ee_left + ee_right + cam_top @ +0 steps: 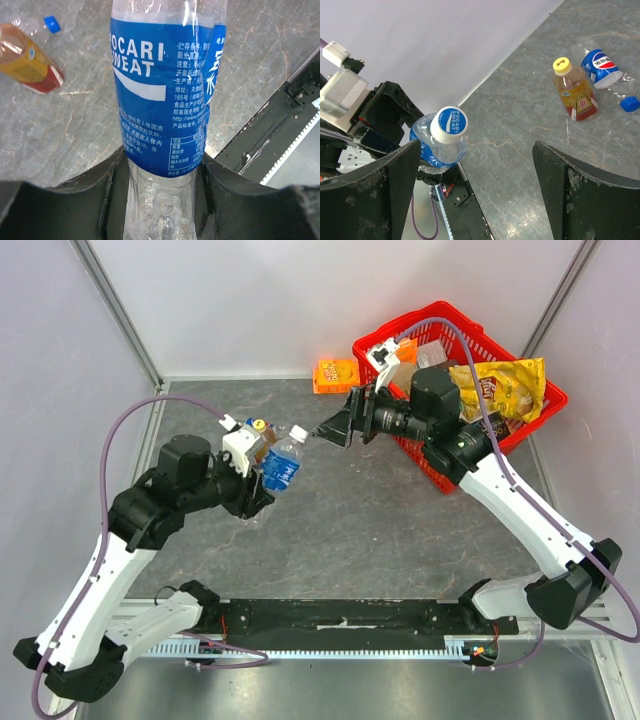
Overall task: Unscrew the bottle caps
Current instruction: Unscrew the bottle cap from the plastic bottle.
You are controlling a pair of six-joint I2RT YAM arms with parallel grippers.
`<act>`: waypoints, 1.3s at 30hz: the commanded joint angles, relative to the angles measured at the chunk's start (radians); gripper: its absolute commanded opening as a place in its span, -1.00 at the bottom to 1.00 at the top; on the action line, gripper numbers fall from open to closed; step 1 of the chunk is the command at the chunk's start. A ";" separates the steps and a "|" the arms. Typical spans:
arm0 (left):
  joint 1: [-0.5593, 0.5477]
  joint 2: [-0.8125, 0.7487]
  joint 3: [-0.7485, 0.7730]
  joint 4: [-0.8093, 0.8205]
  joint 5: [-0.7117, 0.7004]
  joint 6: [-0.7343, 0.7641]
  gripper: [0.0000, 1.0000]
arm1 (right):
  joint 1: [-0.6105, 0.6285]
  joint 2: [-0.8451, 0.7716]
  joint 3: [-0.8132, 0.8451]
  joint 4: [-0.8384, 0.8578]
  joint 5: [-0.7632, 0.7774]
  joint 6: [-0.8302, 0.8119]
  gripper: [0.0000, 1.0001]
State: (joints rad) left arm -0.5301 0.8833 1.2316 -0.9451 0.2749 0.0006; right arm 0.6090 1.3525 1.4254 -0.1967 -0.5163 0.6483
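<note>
My left gripper [162,180] is shut on the lower body of a clear bottle with a blue label [165,90] and holds it tilted above the table [283,465]. The bottle's whitish cap with blue print [449,125] is on its neck and points at my right gripper [335,428]. That gripper [475,195] is open wide just short of the cap and holds nothing. An amber bottle [575,92] with a yellow cap [561,65] stands on the table. Beside it lies a second clear bottle with a blue label [600,65] and a blue cap [630,103] on its neck.
A red basket [530,435] holding a yellow chip bag [500,385] and other packs stands at the back right, behind my right arm. An orange box [335,374] sits by the back wall. A black rail [340,618] runs along the near edge.
</note>
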 commanded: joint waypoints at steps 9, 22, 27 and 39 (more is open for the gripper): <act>-0.197 0.120 0.086 -0.034 -0.320 0.127 -0.30 | -0.043 0.023 0.041 -0.006 -0.218 0.065 0.93; -0.268 0.138 0.068 -0.032 -0.468 0.128 -0.42 | -0.055 0.080 -0.037 -0.001 -0.254 0.099 0.62; -0.275 0.135 0.058 -0.035 -0.470 0.124 -0.42 | -0.075 0.099 -0.063 0.063 -0.272 0.145 0.54; -0.297 0.144 0.046 -0.037 -0.462 0.105 -0.42 | -0.091 0.155 -0.106 0.263 -0.324 0.286 0.27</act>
State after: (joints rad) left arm -0.8181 1.0271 1.2755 -1.0016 -0.1810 0.0944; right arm 0.5179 1.4906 1.3205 -0.0219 -0.7975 0.8894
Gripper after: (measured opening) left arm 0.513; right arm 0.641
